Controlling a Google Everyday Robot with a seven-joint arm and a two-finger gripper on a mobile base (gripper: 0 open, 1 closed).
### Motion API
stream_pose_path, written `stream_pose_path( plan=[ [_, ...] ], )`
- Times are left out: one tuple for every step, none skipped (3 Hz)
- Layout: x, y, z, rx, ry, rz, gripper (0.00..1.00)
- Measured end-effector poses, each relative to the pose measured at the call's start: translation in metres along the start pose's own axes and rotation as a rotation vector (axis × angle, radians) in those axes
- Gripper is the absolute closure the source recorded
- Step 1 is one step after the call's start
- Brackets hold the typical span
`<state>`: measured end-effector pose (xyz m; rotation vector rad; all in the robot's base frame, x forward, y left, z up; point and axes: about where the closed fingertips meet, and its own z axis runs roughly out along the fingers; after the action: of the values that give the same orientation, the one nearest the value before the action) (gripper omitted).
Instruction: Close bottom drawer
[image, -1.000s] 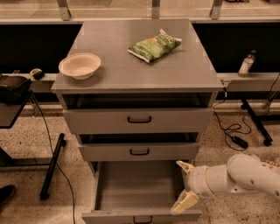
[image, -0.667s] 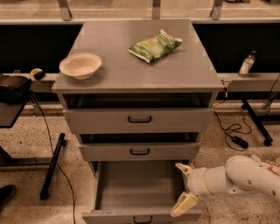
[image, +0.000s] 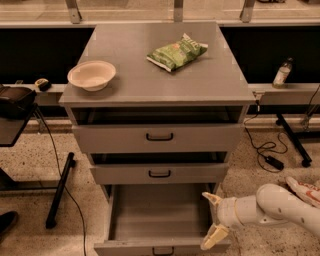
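Observation:
The bottom drawer (image: 155, 220) of the grey cabinet is pulled far out, its inside empty; its front panel with a black handle (image: 163, 249) sits at the frame's lower edge. My gripper (image: 212, 220) is at the drawer's right front corner, on a white arm coming in from the right. Its two cream fingers are spread open, one fingertip (image: 210, 197) above the drawer's right wall, the other low by the front panel. It holds nothing. The middle drawer (image: 159, 173) and top drawer (image: 159, 137) stand slightly out.
On the cabinet top (image: 125, 80) are a cream bowl (image: 91, 75) and a green chip bag (image: 177, 52). A black stand (image: 59, 190) and cables lie on the floor at left; a cable and adapter (image: 273, 161) at right. A bottle (image: 282, 73) stands on the right ledge.
The gripper has moved down, at the drawer's right front corner. The drawer has not visibly moved.

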<state>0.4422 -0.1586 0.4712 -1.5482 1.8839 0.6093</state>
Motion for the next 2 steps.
stream_pose_path(
  plan=[
    [0.072,0.003,0.034,-0.020,-0.030,-0.048,0.00],
    [0.119,0.010,0.053,-0.044,-0.071,-0.087,0.00]
  ],
)
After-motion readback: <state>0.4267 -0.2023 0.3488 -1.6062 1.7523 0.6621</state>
